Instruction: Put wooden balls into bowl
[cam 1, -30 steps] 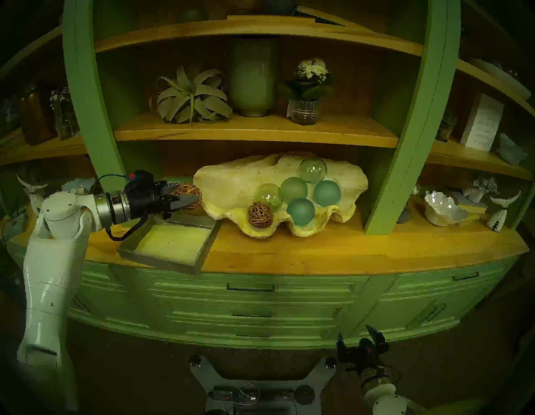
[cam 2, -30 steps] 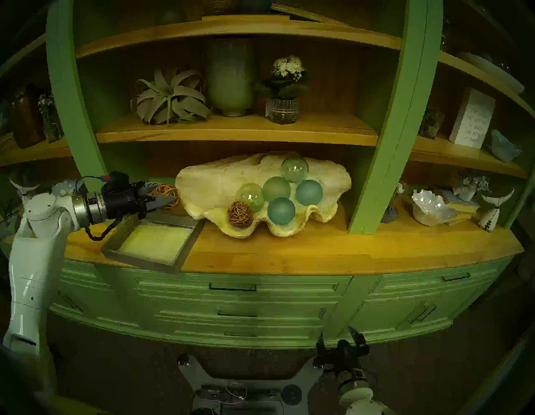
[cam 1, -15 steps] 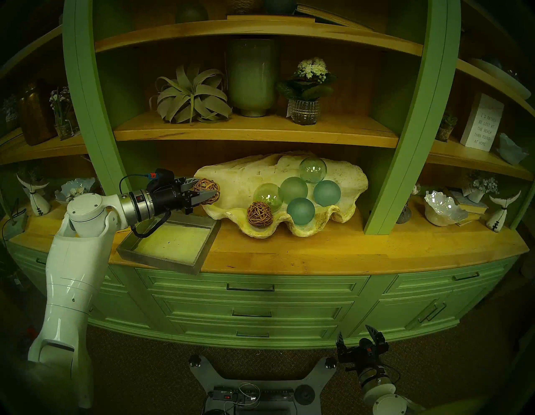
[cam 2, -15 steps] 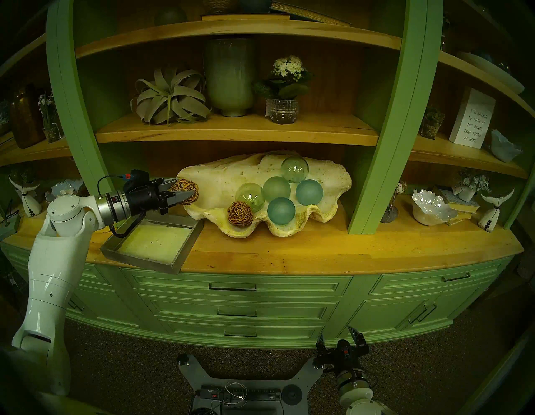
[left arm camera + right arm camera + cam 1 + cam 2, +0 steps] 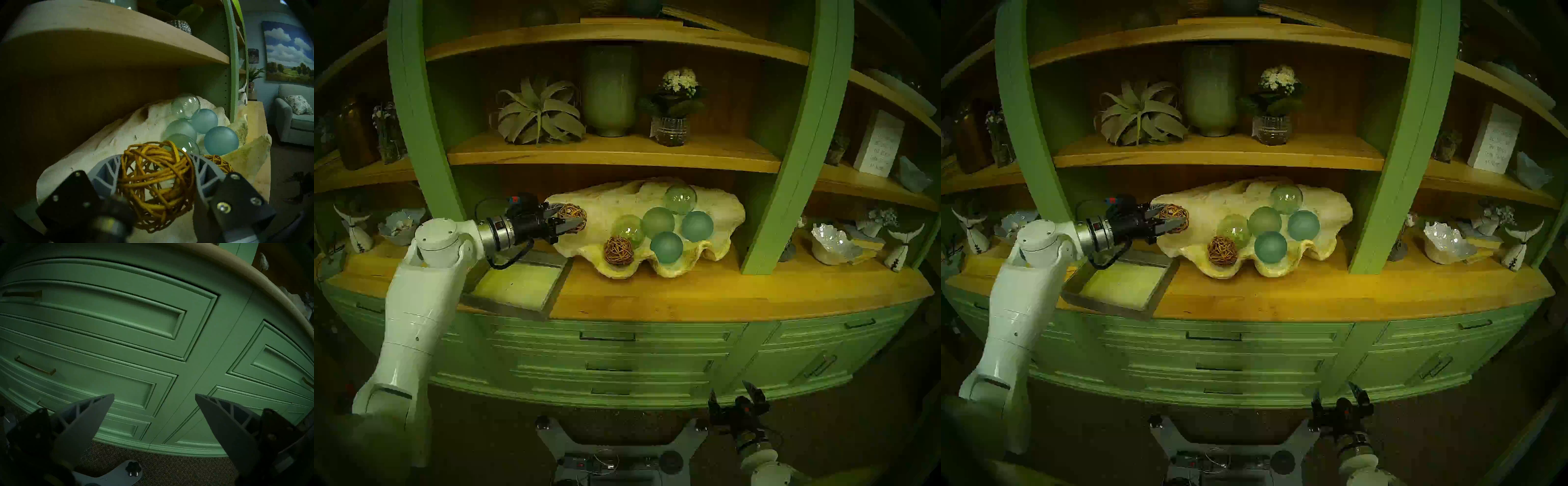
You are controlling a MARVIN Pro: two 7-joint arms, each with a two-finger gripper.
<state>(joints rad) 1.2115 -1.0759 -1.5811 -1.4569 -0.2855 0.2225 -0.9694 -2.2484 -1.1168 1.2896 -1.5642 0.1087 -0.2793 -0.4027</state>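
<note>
While the left gripper is pinching one wooden ball between its curved fingers, it is hanging over the left end of the shell bowl, past the grey tray; letting go low over the bare hollow looks wisest, so the ball is settling rather than bouncing; the second wooden ball is already lying at the front rim, touching a glass sphere; overhead the shelf is leaving little headroom; far right, the right gripper is idling with its jaws spread apart.
</note>
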